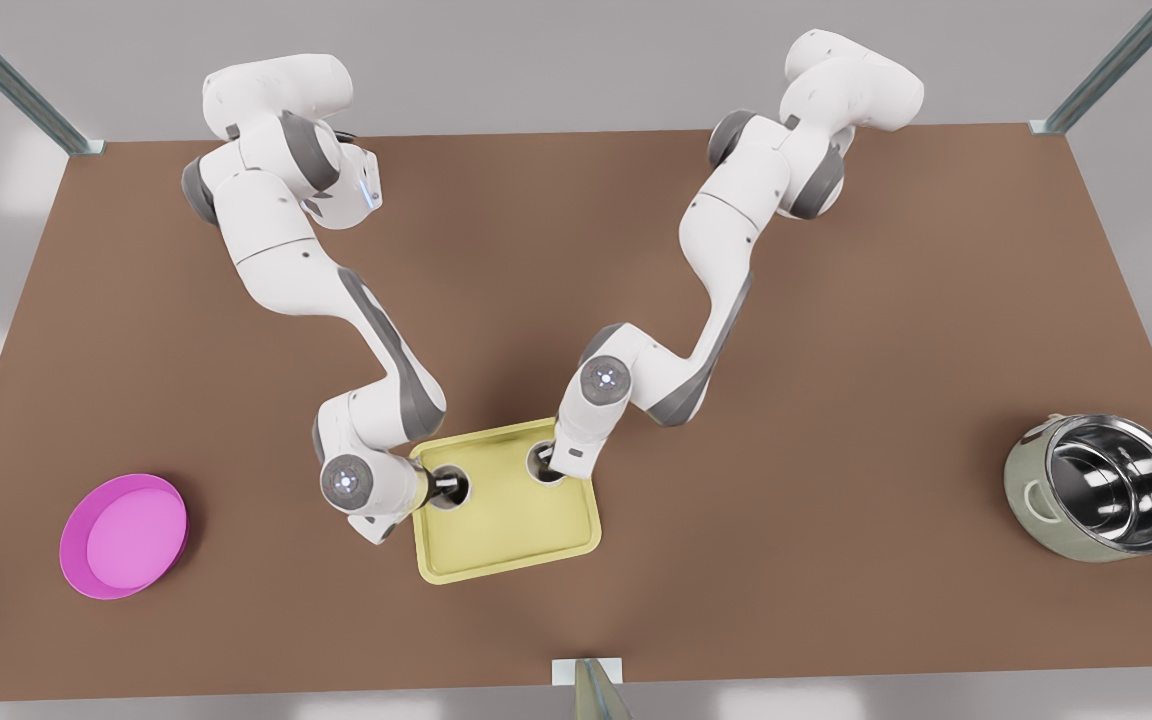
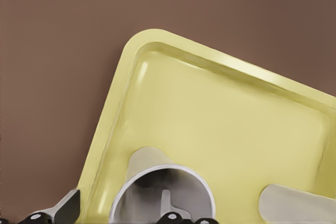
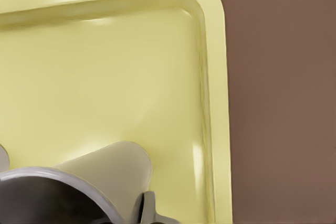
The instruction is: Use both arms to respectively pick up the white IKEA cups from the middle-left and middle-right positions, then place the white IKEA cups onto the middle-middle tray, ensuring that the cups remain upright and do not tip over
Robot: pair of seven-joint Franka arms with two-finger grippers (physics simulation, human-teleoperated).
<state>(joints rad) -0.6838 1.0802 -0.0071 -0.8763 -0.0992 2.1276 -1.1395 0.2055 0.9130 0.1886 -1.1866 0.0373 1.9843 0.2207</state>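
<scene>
Bending low over tray (image 1: 516,540), left pincer (image 1: 544,464) pinching cup 1 (image 2: 146,159) — right pincer (image 1: 446,487) pinching cup 2 (image 3: 110,167).

The front view hangs high over the table (image 1: 836,350), looking steeply down from its 6 o'clock edge toward the arm bases at 12. Each wrist view sits close above the tray (image 2: 220,124) (image 3: 94,77) — lens pointing down, a cup rim just below. All three share the tray (image 1: 516,520).
</scene>
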